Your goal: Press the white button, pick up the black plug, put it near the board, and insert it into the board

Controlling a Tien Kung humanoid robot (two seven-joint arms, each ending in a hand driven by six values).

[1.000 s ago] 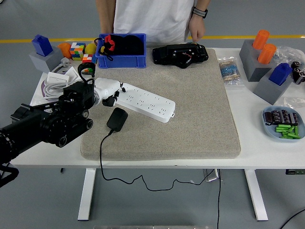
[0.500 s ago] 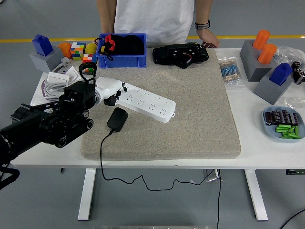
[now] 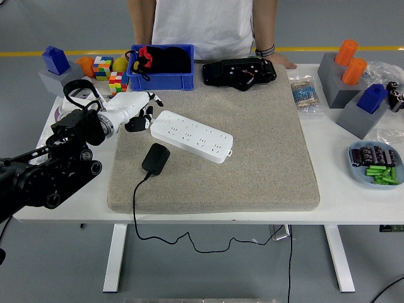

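Just left of the board (image 3: 191, 136), the left hand (image 3: 134, 107) hovers, empty.

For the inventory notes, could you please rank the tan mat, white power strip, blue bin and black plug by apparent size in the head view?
1. Tan mat
2. White power strip and blue bin: similar, not ranked
3. Black plug

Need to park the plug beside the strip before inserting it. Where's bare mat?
Bare mat lies right of the power strip, out to the mat's right edge, and in front of it beside the black plug. Crowded: far edge, by the blue bin and black device.
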